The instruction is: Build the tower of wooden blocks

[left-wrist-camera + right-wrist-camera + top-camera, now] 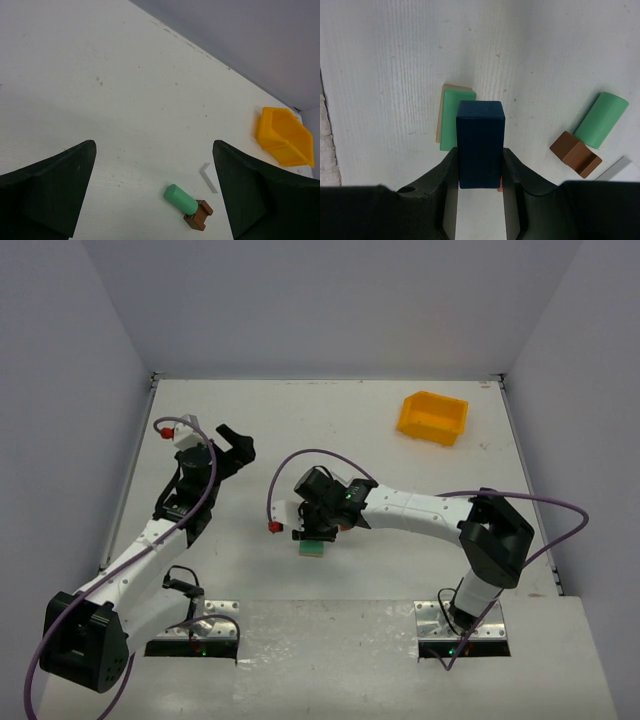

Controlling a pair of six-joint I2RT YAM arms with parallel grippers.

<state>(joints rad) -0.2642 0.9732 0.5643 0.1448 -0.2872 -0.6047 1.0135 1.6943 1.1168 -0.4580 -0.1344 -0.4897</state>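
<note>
My right gripper (480,152) is shut on a dark blue block (480,144), held upright above the table. Just beyond it a flat green brick (457,117) lies on a tan piece; in the top view the green brick (314,549) shows right under the right gripper (318,531). A sliver of red peeks out beneath the blue block. To the right a green cylinder (602,120) lies against a notched brown block (575,154). In the left wrist view, the green cylinder (181,198) and brown block (198,215) sit between the left gripper's spread fingers. My left gripper (238,445) hangs open and empty.
A yellow plastic bin (432,417) stands at the back right; the yellow bin (285,136) also appears in the left wrist view. A small white angle piece (209,176) lies near the cylinder. White walls close in the table on three sides.
</note>
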